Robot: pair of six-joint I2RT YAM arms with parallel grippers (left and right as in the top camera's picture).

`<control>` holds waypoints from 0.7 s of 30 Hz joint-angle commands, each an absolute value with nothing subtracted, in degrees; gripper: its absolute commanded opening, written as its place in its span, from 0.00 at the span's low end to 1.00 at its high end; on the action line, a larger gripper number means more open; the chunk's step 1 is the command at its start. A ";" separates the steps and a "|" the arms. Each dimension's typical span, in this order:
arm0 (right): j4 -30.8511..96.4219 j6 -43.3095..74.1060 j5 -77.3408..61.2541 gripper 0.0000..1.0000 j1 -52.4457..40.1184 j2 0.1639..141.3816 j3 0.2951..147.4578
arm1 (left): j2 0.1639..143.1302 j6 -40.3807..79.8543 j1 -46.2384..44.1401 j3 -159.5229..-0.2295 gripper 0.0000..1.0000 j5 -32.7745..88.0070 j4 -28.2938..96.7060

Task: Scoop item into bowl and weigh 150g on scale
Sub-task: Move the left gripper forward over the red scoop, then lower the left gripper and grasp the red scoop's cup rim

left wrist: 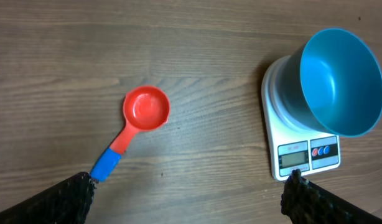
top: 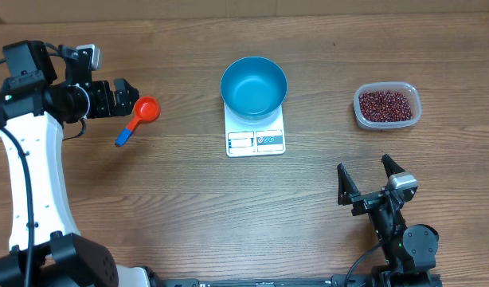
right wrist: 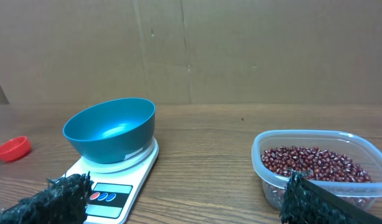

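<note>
Right now the blue bowl (top: 254, 86) sits on the white scale (top: 256, 142) in the upper middle of the overhead frame. It covers the far part of the platform, while the display panel and the buttons show along the near edge. The bowl's inside shows plain blue down to the bottom. The beans (top: 385, 104) lie as a dark red-brown heap in a clear tub (top: 417, 104) at the upper right of the frame, well apart from the scale, on the wooden table (top: 189, 199). At the upper left lies the red-orange scoop (top: 146, 109) with its cup facing up and its blue handle (top: 123, 137) pointing toward the lower left. The left gripper (top: 130, 96) is high above the table, jaws spread wide and holding nothing. In the left wrist view its fingers (left wrist: 54, 200) fill the two bottom corners. The scoop lies flat on the wood between and ahead of them, and the bowl on the scale is at the right edge. The end of the handle lies on the table, far below the finger in the lower left corner. The right gripper (top: 364, 166) stands at the lower right of the overhead frame, below the tub and well apart from it, jaws likewise wide with nothing between them. In the right wrist view its fingers (right wrist: 54, 200) show in the bottom corners. The bowl on the scale is left of centre, the tub of beans is at the right, and the scoop's cup peeks in at the far left edge.
</note>
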State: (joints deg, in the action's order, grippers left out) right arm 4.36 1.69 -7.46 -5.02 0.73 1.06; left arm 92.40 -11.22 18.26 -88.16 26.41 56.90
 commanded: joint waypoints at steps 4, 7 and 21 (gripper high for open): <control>4.16 1.65 -7.09 1.00 -5.45 0.16 0.45 | 95.44 -17.39 18.39 -89.95 1.00 22.83 52.82; 4.16 1.65 -7.09 1.00 -5.45 0.16 0.45 | 97.32 -17.74 18.39 -89.95 0.97 18.28 52.21; 4.16 1.65 -7.09 1.00 -5.45 0.16 0.45 | 109.40 -23.49 17.87 -89.95 0.85 17.47 45.52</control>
